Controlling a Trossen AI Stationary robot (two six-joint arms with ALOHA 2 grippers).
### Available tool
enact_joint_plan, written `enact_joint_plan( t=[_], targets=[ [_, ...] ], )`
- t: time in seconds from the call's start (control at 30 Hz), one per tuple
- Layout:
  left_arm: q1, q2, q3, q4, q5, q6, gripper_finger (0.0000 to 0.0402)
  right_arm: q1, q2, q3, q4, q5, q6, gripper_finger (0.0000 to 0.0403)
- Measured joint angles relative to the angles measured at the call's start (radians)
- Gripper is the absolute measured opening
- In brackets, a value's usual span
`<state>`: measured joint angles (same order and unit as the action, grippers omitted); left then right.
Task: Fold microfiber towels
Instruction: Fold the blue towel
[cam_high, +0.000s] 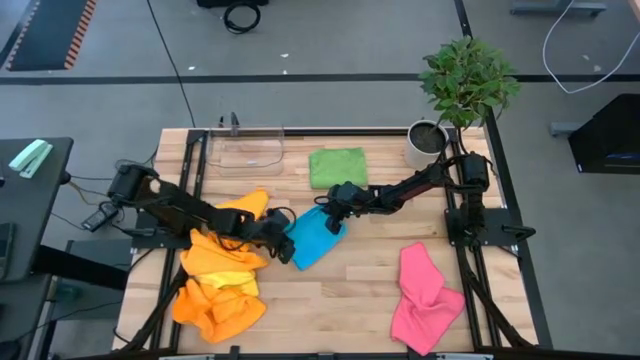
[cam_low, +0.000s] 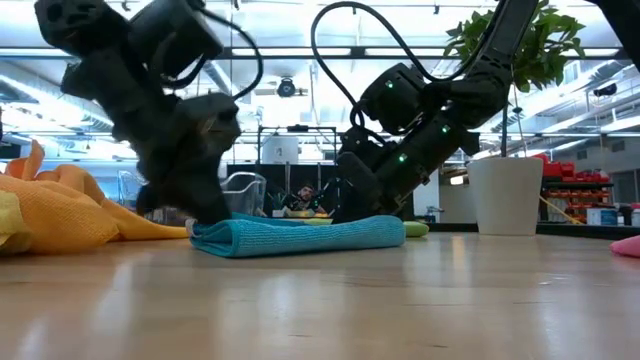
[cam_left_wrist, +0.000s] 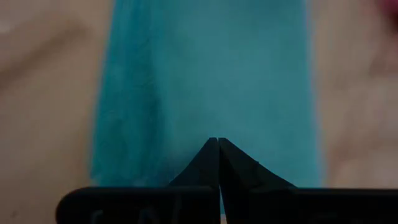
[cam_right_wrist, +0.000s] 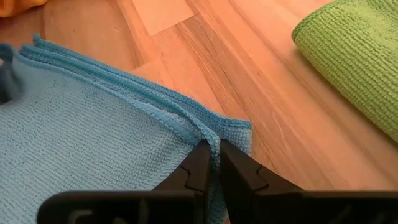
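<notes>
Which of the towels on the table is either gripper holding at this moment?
The blue towel at the table's middle: the right gripper is shut on its edge, and the left gripper is shut on nothing just above it. The green towel, pink towel and orange pile lie untouched.

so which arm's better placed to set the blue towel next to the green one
Right. Its tool is pinching the blue towel at the edge nearest the folded green towel. The left tool is shut on nothing over the far edge, beside the orange pile.

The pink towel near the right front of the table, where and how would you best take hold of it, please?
Grip the pink towel at its raised upper lobe, coming straight down from above with the right gripper: it lies crumpled, so that bunched fold probably offers more to pinch than its flat edges.
</notes>
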<state>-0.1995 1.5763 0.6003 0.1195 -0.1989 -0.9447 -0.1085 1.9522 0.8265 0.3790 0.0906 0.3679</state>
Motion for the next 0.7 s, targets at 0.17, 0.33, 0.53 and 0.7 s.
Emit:
enact_joint_plan(
  t=[0.17, 0.33, 0.53, 0.7],
  targets=[
    [0.013, -0.001, -0.001, -0.054, -0.064, 0.005, 0.0004, 0.0, 0.0, 0.0, -0.002, 0.001, 0.008, 0.0039],
    [0.012, -0.002, 0.001, -0.077, -0.077, 0.01, 0.0003, 0.0, 0.0, 0.0, -0.003, 0.002, 0.011, 0.0039],
    [0.012, -0.001, 0.001, -0.119, -0.079, 0.007, 0.0003, 0.0, 0.0, 0.0, 0.004, 0.002, 0.01, 0.0042],
    [0.012, 0.0, 0.001, -0.122, -0.08, 0.013, 0.0003, -0.012, -0.053, -0.009, -0.025, -0.026, 0.008, 0.006]
  ],
)
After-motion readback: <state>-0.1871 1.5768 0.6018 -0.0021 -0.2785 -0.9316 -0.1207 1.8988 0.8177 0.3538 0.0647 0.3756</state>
